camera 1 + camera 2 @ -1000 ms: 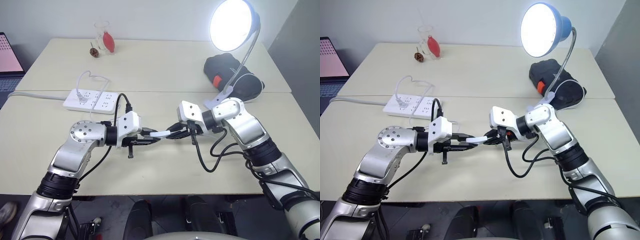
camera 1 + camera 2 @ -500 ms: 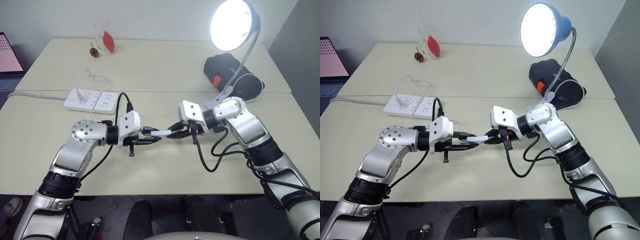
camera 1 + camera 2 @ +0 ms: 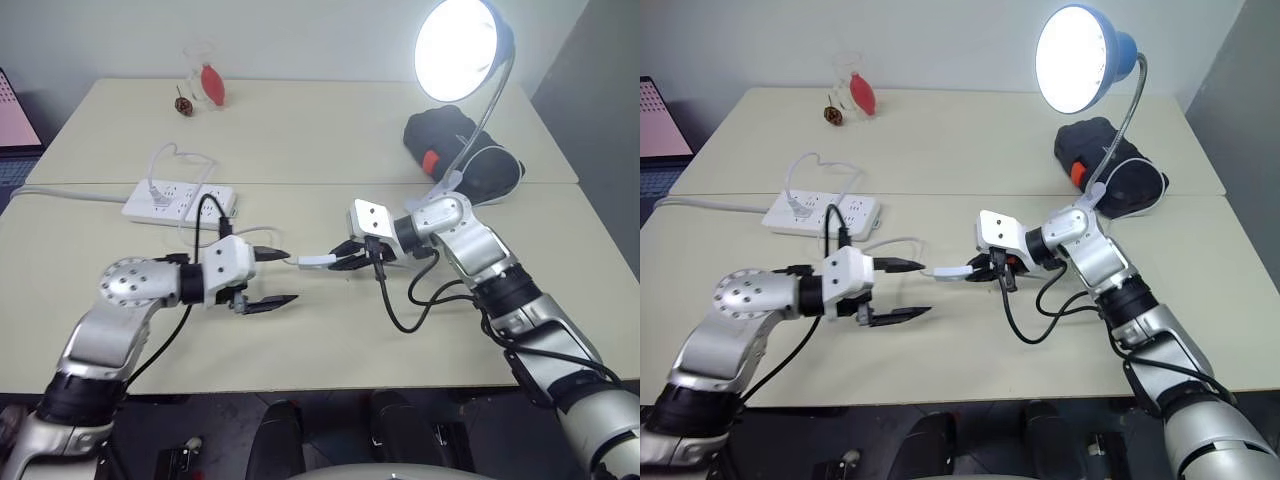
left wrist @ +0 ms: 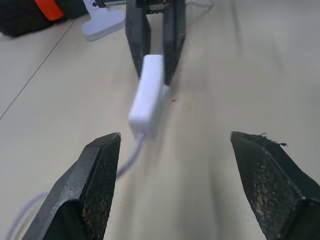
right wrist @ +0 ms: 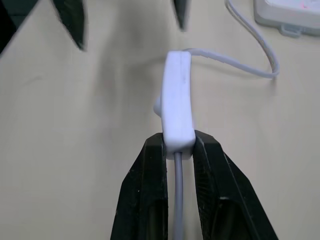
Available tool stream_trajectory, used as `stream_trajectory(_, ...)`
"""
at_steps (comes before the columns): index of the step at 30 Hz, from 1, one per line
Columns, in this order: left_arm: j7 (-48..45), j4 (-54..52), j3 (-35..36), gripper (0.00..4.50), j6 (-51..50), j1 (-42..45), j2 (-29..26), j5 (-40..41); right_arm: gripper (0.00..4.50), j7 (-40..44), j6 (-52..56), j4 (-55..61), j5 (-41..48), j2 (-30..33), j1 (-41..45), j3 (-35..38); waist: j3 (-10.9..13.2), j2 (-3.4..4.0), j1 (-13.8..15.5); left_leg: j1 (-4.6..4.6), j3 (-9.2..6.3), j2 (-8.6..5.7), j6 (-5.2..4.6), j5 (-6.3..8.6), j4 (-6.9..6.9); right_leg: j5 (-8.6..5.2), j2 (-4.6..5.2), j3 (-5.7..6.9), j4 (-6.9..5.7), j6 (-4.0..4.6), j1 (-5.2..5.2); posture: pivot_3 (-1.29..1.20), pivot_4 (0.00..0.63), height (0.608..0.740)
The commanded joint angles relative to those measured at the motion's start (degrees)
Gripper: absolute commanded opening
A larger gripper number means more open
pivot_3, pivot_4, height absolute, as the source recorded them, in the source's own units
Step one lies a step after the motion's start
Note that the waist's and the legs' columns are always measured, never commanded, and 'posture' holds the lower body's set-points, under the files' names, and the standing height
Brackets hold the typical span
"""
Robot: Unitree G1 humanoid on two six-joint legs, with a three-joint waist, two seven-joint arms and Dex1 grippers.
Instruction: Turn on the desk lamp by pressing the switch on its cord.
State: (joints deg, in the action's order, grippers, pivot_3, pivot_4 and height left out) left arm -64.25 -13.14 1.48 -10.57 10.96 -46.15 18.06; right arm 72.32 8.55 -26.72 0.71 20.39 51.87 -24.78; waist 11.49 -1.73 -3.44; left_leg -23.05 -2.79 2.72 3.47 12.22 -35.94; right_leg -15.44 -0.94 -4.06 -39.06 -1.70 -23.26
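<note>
The desk lamp (image 3: pixel 458 48) stands at the back right, its blue shade lit, on a silver gooseneck (image 3: pixel 488 112) over a white clip base (image 3: pixel 437 192). The small white switch (image 3: pixel 317 261) hangs just above the table's middle, and my right gripper (image 5: pixel 178 142) is shut on its end, pointing left. The thin white cord (image 3: pixel 890 241) runs from the switch toward the power strip. My left gripper (image 3: pixel 288 276) is open, a short way left of the switch, with its fingertips (image 4: pixel 106 145) spread wide and touching nothing.
A white power strip (image 3: pixel 180 200) with plugs lies at the left of the table. A black bag with an orange patch (image 3: pixel 460 145) sits behind the lamp's clip. A glass with a red object (image 3: pixel 205 80) stands at the far edge. Black robot cables (image 3: pixel 400 310) loop below my right wrist.
My left gripper has opened, let go of the switch and drawn back to the left. The right gripper keeps its hold and has edged forward. The lamp stays lit.
</note>
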Motion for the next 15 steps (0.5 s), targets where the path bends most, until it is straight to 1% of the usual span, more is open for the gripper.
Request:
stream_trajectory(1,2.53,-5.33,4.94,3.59,-2.17,-3.73,-1.12,2.30,0.35,-3.60,-7.54,-9.56,-3.28,-2.72,4.08,0.12,0.00,0.00,0.03,0.00,0.01,0.00,0.00,0.00,0.00,0.00,0.00,-0.01,0.01,0.00,0.00,0.00,0.150,0.740)
stream_trajectory(6,4.39,-7.32,6.38,3.59,-3.65,-5.66,-0.88,3.05,0.35,-5.71,-13.69,-18.60,-6.49,-4.58,5.75,-0.11,0.00,0.00,0.27,-0.01,0.00,-0.01,0.00,0.00,0.00,0.00,0.01,0.00,0.02,0.00,0.00,0.00,0.150,0.740)
stream_trajectory(8,4.53,-7.48,6.56,3.59,-3.91,-5.78,-1.07,3.38,1.05,-5.56,-14.75,-20.05,-6.78,-4.70,5.93,0.28,0.00,0.01,0.25,-0.01,0.00,-0.01,0.00,0.00,0.00,0.00,0.01,-0.01,0.01,0.01,0.01,0.00,0.150,0.740)
stream_trajectory(10,4.86,-7.27,7.04,3.59,-4.93,-5.21,-0.86,4.36,1.42,-4.09,-14.53,-18.90,-5.77,-4.03,5.38,1.33,0.01,0.02,0.21,0.00,0.01,-0.01,0.00,0.00,0.00,0.01,0.01,-0.01,0.00,0.01,0.01,0.00,0.150,0.740)
stream_trajectory(12,5.33,-7.14,7.32,3.59,-5.90,-4.62,-0.69,4.90,1.97,-3.12,-14.07,-17.26,-4.89,-3.07,4.84,2.23,0.01,0.01,0.19,0.01,0.00,-0.01,0.00,0.00,0.00,0.01,0.01,-0.01,-0.01,0.01,0.01,0.00,0.150,0.740)
stream_trajectory(14,6.15,-7.24,7.52,3.59,-7.49,-4.12,-0.89,5.51,2.33,-2.31,-13.00,-14.58,-4.00,-1.65,4.04,3.38,0.01,0.02,0.21,0.00,-0.01,0.00,0.00,0.00,0.00,0.01,0.00,0.00,-0.01,0.01,0.01,0.00,0.150,0.740)
stream_trajectory(15,6.72,-7.46,7.69,3.59,-9.14,-3.97,-1.35,5.85,2.69,-1.32,-11.56,-11.35,-2.98,-0.17,3.03,4.45,0.01,0.02,0.23,-0.01,-0.01,-0.01,0.00,0.00,0.00,0.00,0.00,0.00,-0.01,0.01,0.01,0.00,0.150,0.740)
